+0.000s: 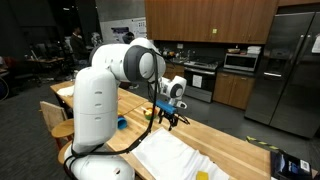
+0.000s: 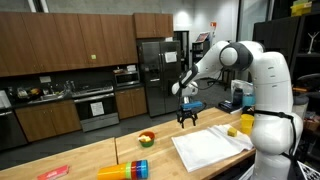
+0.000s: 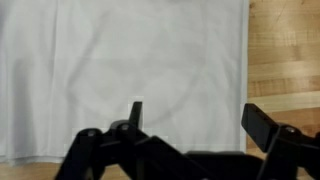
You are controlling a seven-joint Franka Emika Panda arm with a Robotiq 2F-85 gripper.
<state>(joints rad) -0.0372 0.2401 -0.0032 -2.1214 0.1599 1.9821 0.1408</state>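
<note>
The white cloth (image 3: 120, 60) lies spread flat on the wooden counter (image 2: 100, 155), at the end beside the robot's base. The gripper (image 2: 187, 120) hangs above it, clear of the fabric, fingers spread wide and holding nothing, so the step looks like an approach. A grasp would call for a straight descent and a pinch that gathers the flat fabric, likely near its edge.

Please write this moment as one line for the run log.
gripper: open, holds nothing | position: above white cloth, not touching | cloth: spread flat on wooden table
</note>
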